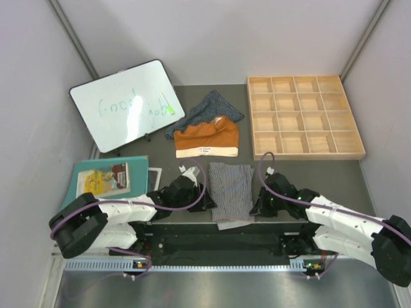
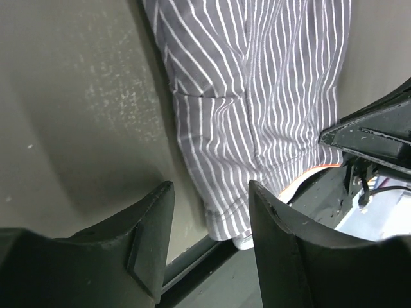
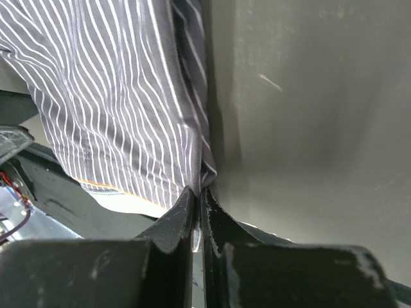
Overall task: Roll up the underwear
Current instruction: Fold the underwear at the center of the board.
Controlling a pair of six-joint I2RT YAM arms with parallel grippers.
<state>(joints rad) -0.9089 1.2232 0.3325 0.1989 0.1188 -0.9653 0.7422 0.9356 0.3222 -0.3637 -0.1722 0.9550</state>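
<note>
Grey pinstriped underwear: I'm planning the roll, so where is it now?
Top view: the grey pinstriped underwear lies centre at the near edge of the table, between the left tool and right tool, nearer than the rust-orange pair.

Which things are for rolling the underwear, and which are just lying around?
For the job: grey striped underwear, orange underwear, dark blue striped underwear.
Just lying about: whiteboard, wooden tray, teal mat, booklet.
</note>
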